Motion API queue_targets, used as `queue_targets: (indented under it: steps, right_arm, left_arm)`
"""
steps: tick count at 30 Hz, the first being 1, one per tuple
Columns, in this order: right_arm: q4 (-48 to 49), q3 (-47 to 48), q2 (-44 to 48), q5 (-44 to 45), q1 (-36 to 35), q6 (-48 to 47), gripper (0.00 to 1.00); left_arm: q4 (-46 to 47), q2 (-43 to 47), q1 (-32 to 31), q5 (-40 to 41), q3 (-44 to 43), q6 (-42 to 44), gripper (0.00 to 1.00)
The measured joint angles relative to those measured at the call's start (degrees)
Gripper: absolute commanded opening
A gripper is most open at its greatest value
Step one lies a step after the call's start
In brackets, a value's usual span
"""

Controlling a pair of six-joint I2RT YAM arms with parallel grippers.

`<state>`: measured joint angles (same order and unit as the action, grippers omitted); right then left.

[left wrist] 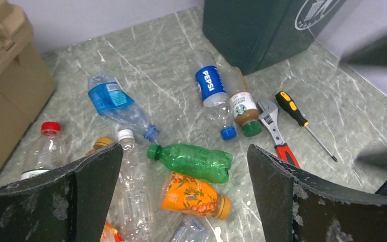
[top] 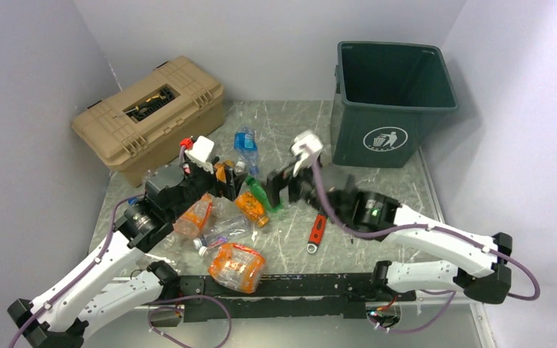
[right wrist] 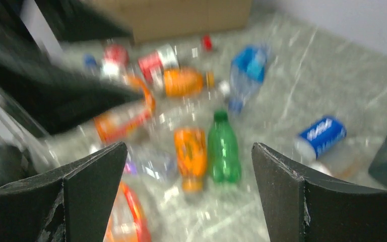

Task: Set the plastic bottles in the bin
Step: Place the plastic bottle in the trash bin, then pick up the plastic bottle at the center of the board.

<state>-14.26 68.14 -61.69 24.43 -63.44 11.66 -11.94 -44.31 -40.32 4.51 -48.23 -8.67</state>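
Bottles (top: pixel 236 265) litter mid-table from above, left of the bin (top: pixel 395 109) standing far right. Left wrist: my left gripper (left wrist: pixel 184 151) gapes empty over the green bottle (left wrist: pixel 194 161) — light, thin, slippery, I'd judge; pinch across its middle. Right wrist, blurred: right gripper (right wrist: pixel 189 148) spread wide, empty too, above the same pile.

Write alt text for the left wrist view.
Open left gripper hovers over plastic bottles scattered on a grey table, a green bottle and an orange bottle nearest. Beyond lie a Pepsi bottle, a red-handled wrench, a screwdriver and the dark green bin.
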Motion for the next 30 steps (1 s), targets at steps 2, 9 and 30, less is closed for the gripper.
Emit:
queue_targets:
  steps: [2,9,30]
  right_arm:
    - [-2.4,-4.9,-0.3,2.7,-4.2,1.2,1.00]
    - [-2.6,-27.4,5.2,6.2,-2.1,14.3,0.99]
    - [18.5,-42.4,-4.5,1.2,24.2,36.8,0.78]
  left_arm:
    - [0.0,0.8,0.0,1.2,0.0,0.0,0.99]
    - [0.0,1.7,0.0,2.9,0.0,0.4,1.00]
    - [-1.8,-3.4,0.0,1.3,0.0,0.2,0.99]
